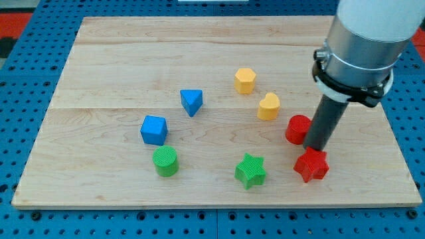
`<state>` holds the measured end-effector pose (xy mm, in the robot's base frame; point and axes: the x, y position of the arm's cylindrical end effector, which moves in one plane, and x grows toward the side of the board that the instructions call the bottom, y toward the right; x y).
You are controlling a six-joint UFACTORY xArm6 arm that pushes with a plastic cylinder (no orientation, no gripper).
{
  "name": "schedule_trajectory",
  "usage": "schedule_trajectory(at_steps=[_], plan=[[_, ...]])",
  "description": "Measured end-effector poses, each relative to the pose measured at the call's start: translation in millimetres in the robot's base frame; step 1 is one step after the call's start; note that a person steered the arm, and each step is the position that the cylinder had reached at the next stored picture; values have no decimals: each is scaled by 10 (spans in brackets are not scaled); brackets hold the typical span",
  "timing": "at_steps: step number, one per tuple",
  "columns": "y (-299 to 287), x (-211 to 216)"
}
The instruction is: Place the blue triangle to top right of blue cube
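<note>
Blue triangle (191, 101), one blue cube (154, 130), two yellow, two red, two green blocks

One cam, high front, angled down on board (99, 40).

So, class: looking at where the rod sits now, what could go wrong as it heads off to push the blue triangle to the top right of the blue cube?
1. My tip sits between the red cylinder and the red star; moving off could knock either.
2. A straight path to the blue triangle passes close to the yellow heart.
3. The triangle already lies up and right of the blue cube; a clumsy push may spoil that.
</note>
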<state>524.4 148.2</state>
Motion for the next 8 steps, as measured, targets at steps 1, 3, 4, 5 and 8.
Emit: schedule_trajectory(at_steps=[1,3,4,5,8], plan=[[-140,-17],[-891,-250],[-1218,-566],[-1442,-666],[-1919,-824]])
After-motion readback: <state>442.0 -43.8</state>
